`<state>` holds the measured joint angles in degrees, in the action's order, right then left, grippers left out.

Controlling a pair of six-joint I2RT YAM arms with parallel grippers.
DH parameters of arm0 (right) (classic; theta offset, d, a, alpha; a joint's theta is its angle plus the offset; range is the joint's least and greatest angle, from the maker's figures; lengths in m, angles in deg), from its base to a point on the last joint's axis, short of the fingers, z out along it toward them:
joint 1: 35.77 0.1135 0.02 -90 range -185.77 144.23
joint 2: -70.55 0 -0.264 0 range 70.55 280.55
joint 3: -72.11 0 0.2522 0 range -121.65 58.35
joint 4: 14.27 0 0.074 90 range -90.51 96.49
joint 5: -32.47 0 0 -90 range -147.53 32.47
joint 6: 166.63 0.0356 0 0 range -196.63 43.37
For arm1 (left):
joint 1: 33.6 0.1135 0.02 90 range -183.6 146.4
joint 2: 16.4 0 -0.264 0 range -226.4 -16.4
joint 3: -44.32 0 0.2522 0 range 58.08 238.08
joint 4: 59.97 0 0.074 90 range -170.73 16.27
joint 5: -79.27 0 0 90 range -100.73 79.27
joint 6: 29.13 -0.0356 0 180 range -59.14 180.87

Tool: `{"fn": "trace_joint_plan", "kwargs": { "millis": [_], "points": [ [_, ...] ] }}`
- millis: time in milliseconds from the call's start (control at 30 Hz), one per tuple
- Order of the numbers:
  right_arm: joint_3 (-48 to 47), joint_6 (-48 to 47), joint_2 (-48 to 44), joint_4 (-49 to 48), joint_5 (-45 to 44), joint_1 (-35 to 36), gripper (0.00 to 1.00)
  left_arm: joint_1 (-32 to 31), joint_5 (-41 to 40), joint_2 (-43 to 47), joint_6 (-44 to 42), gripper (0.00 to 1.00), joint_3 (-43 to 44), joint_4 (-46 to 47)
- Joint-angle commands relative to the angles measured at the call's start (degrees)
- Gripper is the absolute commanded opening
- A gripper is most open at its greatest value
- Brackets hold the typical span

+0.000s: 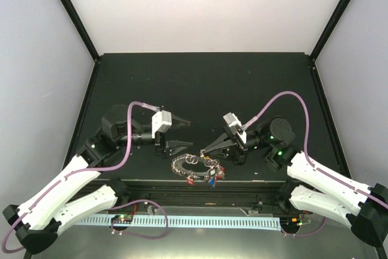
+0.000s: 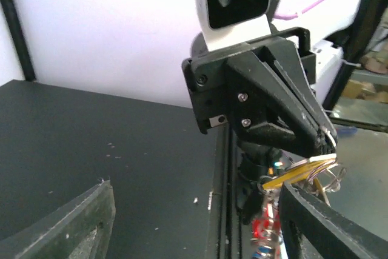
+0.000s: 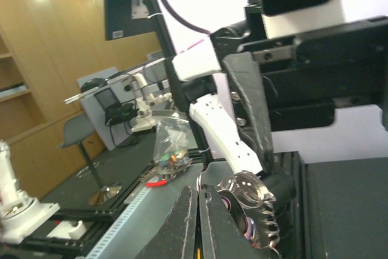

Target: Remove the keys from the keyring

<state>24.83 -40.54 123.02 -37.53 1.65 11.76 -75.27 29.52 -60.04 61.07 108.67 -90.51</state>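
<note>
White walls stood behind a black table (image 1: pixel 200 83); over its near edge, about the middle, hung the keys (image 1: pixel 203 175), a spiky bunch of silvery metal with red and blue heads showing; the keyring (image 1: pixel 193 159) sat at the far side of that bunch as a thin wire loop with smaller rings just beside it.

Just left of the bunch and a little farther from the near edge, the left gripper (image 1: pixel 189 134) pointed toward the table's right edge; its jaws stood wide apart with nothing between them; in its own wrist view its fingers (image 2: pixel 79 222) framed the bottom corners.

From the right side the right gripper (image 1: pixel 204 149) reached leftward, jaws pressed together, tips right at the rings; seen from the left wrist, its closed tips (image 2: pixel 327 141) hung just above a yellow key (image 2: pixel 297 173) and some wire loops; they held the bunch up in the air; its own view showed the closed fingers (image 3: pixel 197 210) beside the silvery rings (image 3: pixel 245 189).
</note>
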Motion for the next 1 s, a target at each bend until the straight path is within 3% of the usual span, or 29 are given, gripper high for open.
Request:
{"fn": "trace_joint_plan", "kwargs": {
  "millis": [0,133,300,433,500,600,633,667,833,967],
  "points": [
    [-4.1,-1.1,0.4,0.4,7.3,0.2,0.01,0.4,10.9,-2.8,0.9,0.73,1.1,3.4],
    [-5.5,-3.9,1.2,3.8,8.0,0.3,0.01,0.2,20.7,-5.7,3.2,0.63,1.7,6.4],
    [-5.9,-6.0,2.6,6.3,7.2,0.2,0.01,-0.3,21.9,-6.0,4.3,0.61,0.8,8.0],
    [-5.5,-6.0,3.2,5.8,6.3,0.3,0.01,-0.5,23.0,-6.2,4.1,0.52,0.7,7.9],
    [-5.3,-6.2,3.0,5.7,5.8,0.2,0.01,-0.5,21.7,-5.9,2.9,0.54,0.9,6.6],
    [-5.0,-6.9,2.3,6.3,4.5,0.2,0.01,-0.5,17.9,-4.9,1.1,0.69,1.0,4.2],
    [-4.9,-7.3,2.0,6.6,3.9,0.3,0.01,-0.4,16.2,-4.5,0.5,0.69,1.0,3.5],
    [-4.8,-7.6,1.7,7.1,3.4,0.2,0.01,-0.4,14.5,-4.0,0.0,0.66,0.9,2.8],
    [-3.8,-8.6,0.2,8.0,0.1,0.3,0.01,-0.4,9.9,-2.6,-1.8,0.31,0.2,0.9],
    [-3.6,-8.7,0.0,8.1,-0.5,0.2,0.01,-0.5,14.3,-4.2,-1.0,0.25,-0.2,1.7]
  ]
}}
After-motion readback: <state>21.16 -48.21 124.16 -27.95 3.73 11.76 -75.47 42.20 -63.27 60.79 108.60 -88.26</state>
